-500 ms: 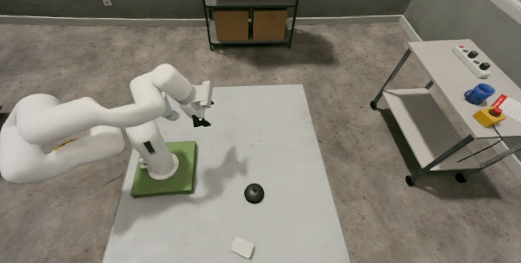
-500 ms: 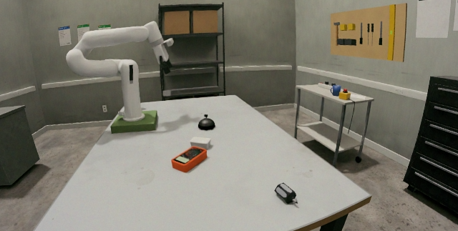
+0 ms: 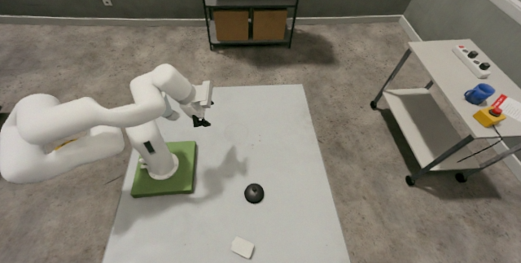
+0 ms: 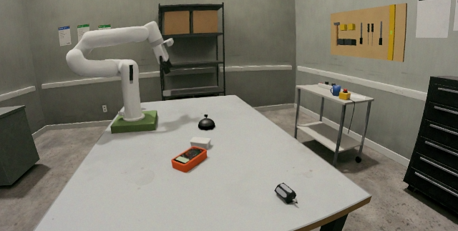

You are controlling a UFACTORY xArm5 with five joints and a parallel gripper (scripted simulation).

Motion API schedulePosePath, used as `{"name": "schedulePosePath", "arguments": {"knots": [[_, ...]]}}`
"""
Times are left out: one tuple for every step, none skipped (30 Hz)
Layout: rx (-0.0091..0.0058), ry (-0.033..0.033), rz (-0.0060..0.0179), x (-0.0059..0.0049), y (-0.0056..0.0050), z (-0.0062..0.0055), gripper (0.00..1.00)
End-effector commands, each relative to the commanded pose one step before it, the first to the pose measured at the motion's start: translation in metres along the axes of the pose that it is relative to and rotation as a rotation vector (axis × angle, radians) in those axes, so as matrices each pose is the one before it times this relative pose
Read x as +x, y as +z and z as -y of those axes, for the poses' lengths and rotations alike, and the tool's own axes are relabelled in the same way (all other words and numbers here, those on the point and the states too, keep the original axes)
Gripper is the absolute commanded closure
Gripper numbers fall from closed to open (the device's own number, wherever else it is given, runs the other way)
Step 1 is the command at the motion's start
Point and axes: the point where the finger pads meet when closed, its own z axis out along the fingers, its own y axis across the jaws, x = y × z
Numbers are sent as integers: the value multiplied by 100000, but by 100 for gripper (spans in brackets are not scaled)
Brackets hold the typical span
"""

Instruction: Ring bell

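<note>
On the grey table (image 4: 250, 159), toward its middle and a little to the far side, the black bell (image 4: 206, 123) sits upright on its round base, dome upward, with its small button (image 4: 206, 116) pointing straight up. Its axis is vertical; seen from above it is round (image 3: 254, 193), with no long side to speak of. Nothing touches it.

The white arm (image 4: 107, 38) stands on a green base plate (image 4: 150, 125) at the far left part of the table. It is folded high, with the gripper (image 4: 165, 67) raised well above the table and well apart from the bell, to the bell's far left. The fingers are spread fully apart and hold nothing.

Near the bell, on its near side, lies a small white block (image 4: 200, 142), and just nearer still an orange meter (image 4: 189, 159). A small black-and-white device (image 4: 285, 192) lies close to the table's near right edge.

Against the far wall stands a dark shelf rack (image 4: 223, 45) with two brown boxes (image 4: 189, 22).
</note>
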Motion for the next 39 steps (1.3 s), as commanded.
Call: {"name": "schedulePosePath", "arguments": {"knots": [[211, 0, -317, 95, -134, 63, 0], [0, 0, 0, 0, 0, 0, 0], [-15, -2, 5, 6, 0, -3, 0], [-100, -11, 34, 42, 2, -18, 0], [-253, -28, 86, 106, 6, -47, 0], [-456, -50, 160, 193, 13, -86, 0], [-692, -74, 255, 298, 25, -134, 0], [-943, -98, 371, 416, 43, -191, 0], [-1192, -119, 509, 543, 71, -256, 0], [-1421, -135, 669, 675, 111, -330, 0], [-1617, -144, 851, 808, 165, -414, 0], [0, 0, 0, 0, 0, 0, 0], [-1766, -146, 1050, 937, 237, -509, 0], [0, 0, 0, 0, 0, 0, 0], [-1861, -139, 1260, 1056, 324, -617, 0], [0, 0, 0, 0, 0, 0, 0], [0, 0, 0, 0, 0, 0, 0], [0, 0, 0, 0, 0, 0, 0], [0, 0, 0, 0, 0, 0, 0], [-1893, -126, 1473, 1158, 428, -735, 0], [-1863, -108, 1678, 1237, 544, -863, 0], [0, 0, 0, 0, 0, 0, 0], [0, 0, 0, 0, 0, 0, 0], [0, 0, 0, 0, 0, 0, 0], [-1772, -85, 1863, 1288, 668, -995, 0], [0, 0, 0, 0, 0, 0, 0], [0, 0, 0, 0, 0, 0, 0], [-1557, -59, 1921, 1245, 755, -1070, 0], [-71, -2, 96, 60, 39, -54, 0], [0, 0, 0, 0, 0, 0, 0], [-1127, -31, 1631, 995, 694, -947, 0], [-314, -7, 498, 294, 220, -295, 0], [0, 0, 0, 0, 0, 0, 0], [-770, -12, 1326, 759, 609, -805, 0], [0, 0, 0, 0, 0, 0, 0], [0, 0, 0, 0, 0, 0, 0], [-454, -3, 865, 478, 413, -538, 0], [0, 0, 0, 0, 0, 0, 0], [-918, 3, 2016, 1053, 1013, -1296, 0]]}}
